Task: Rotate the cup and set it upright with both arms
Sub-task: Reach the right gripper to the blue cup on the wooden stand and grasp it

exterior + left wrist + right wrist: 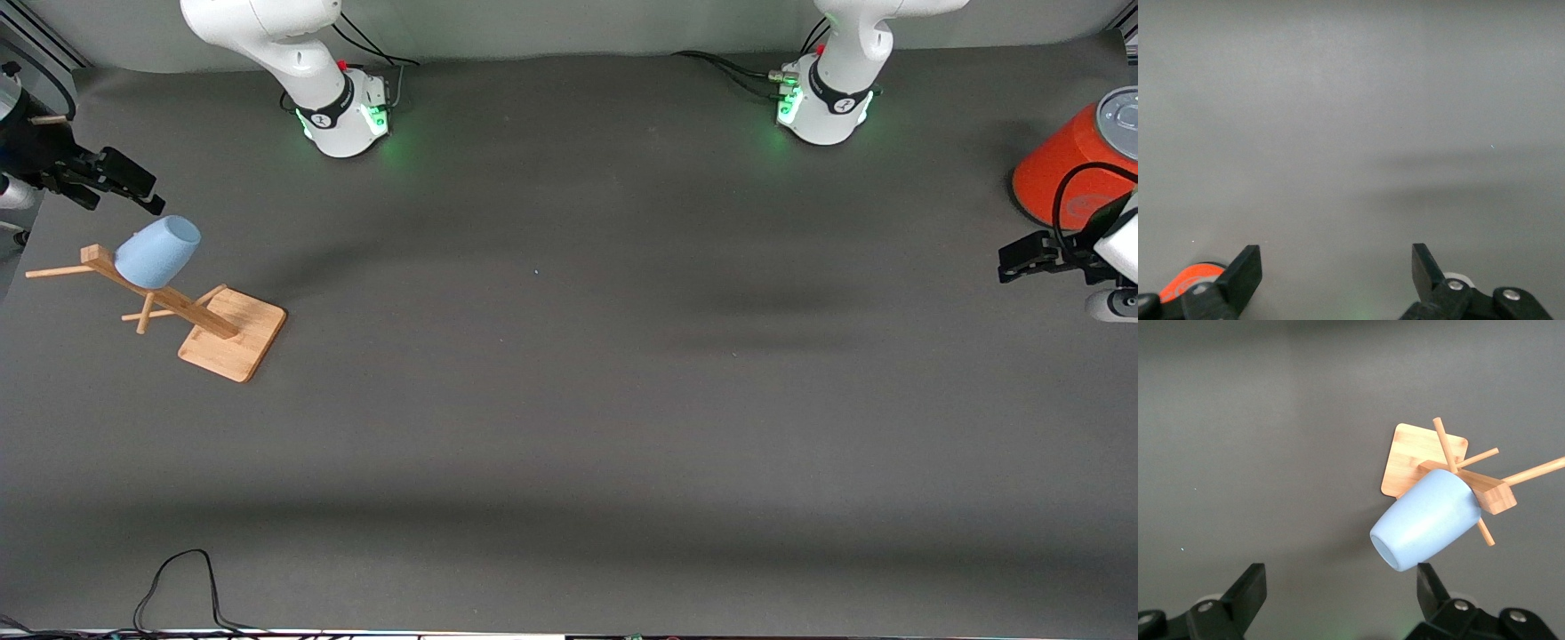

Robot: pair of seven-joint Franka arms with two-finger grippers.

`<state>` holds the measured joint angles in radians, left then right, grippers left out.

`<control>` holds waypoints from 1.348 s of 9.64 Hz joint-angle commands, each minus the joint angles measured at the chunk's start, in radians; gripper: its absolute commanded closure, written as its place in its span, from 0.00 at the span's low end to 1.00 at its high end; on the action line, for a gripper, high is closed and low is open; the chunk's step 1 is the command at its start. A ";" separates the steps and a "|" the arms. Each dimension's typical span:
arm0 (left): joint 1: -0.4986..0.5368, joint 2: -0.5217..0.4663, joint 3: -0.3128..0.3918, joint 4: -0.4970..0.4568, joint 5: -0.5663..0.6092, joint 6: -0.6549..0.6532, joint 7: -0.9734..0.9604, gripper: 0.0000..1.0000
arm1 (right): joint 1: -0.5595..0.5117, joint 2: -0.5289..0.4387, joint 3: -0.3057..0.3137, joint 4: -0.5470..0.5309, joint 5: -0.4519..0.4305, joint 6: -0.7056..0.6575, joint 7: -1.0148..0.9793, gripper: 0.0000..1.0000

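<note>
The grey counter (569, 427) carries an orange-red can (1062, 173) at the left arm's end. At the right arm's end, a wooden peg rack (213, 329) holds the light-blue cup (157, 252) mouth-down on 1 peg. The right end effector (133, 188) hangs just beside the cup, fingers wide apart, empty. The left end effector (1022, 260) waits beside the can, equally spread, empty.

High front camera faces both arm bases; right wrist camera shares its cup (158, 252) from above.

Even soft light, faint shadows, sharp focus
</note>
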<state>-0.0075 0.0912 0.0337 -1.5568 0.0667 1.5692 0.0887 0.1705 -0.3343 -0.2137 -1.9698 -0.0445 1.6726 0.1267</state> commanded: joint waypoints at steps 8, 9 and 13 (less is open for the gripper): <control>-0.005 0.019 0.006 0.038 -0.004 -0.038 0.009 0.00 | -0.023 0.202 -0.294 0.064 0.239 -0.101 0.537 0.00; -0.008 0.019 0.006 0.038 -0.004 -0.040 0.009 0.00 | -0.025 0.205 -0.303 0.013 0.244 -0.041 0.542 0.00; -0.009 0.018 0.003 0.040 -0.004 -0.041 0.002 0.00 | -0.025 0.210 -0.335 -0.130 0.294 0.096 0.541 0.00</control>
<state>-0.0077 0.1064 0.0328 -1.5358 0.0658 1.5462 0.0887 0.1453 -0.1139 -0.5376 -2.0733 0.2046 1.7396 0.6447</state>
